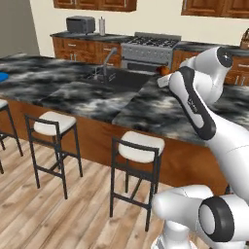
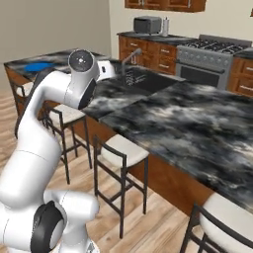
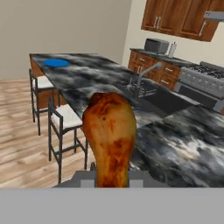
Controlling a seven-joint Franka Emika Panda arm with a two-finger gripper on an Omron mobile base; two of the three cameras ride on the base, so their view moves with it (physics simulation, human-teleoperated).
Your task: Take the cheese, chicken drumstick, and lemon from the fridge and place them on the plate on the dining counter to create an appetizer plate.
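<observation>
Gripper (image 3: 111, 181) clamped on chicken drumstick (image 3: 109, 131) — upright.

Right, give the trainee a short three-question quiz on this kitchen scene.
1. True or false: the hand is shut on the chicken drumstick.
2. What colour is the plate on the dining counter?
A. white
B. blue
C. red
3. In the hand view, is any food on the plate yet?

Key:
1. True.
2. B.
3. No, the plate looks bare.
</observation>
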